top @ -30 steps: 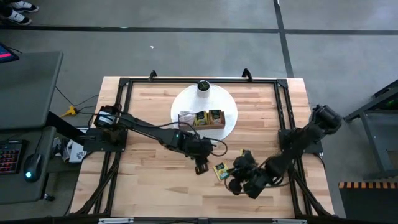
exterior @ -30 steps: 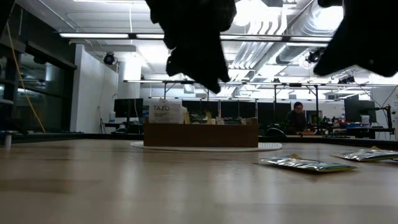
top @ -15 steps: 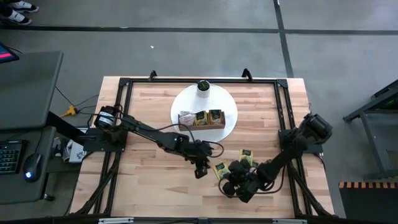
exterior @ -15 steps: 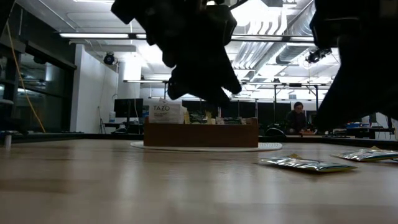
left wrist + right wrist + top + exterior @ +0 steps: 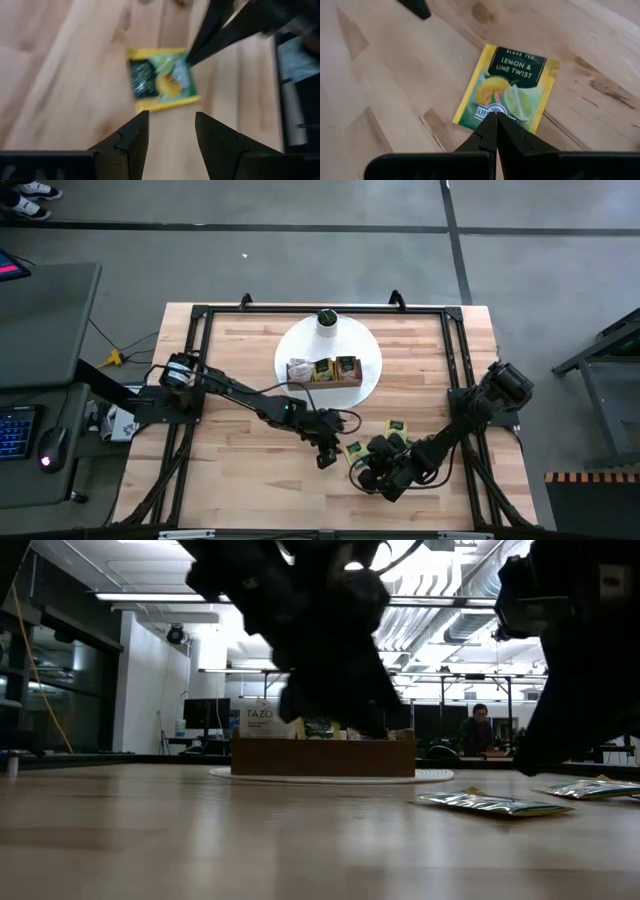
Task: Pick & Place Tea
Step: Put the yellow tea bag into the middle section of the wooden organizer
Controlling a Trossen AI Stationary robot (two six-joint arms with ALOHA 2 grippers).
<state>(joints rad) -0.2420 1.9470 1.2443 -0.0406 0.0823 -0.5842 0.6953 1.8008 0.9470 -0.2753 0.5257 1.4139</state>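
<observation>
Sachet in play: lemon and lime sachet [image 5: 505, 90] lies flat on the bare surface [image 5: 240, 470], right in front of the left pincer [image 5: 170, 127] and directly under the tips of the right pincer [image 5: 496, 120].
Left pincer: fingers parted, nothing between them, hovering just short of that sachet and lined up on it.
Right pincer: clenched tight with nothing in it, tips at the sachet's near edge; whether they actually touch the paper I cannot tell.
Second loose sachet: another sachet [image 5: 396, 427] sits on the surface just beyond the right pincer, near the first.
Done so far: wooden tray [image 5: 325, 372] already shows several sachets standing in it, well beyond both pincers, on the white round mat [image 5: 370, 360].
Left to do: by my read, at least these two loose sachets, and neither is lifted yet.
Around: small white cylinder [image 5: 327, 320] stands at the mat's far edge, behind the tray.
In the way: the real crowding is the two pincers themselves, converging on one sachet; the run to the tray looks open.
</observation>
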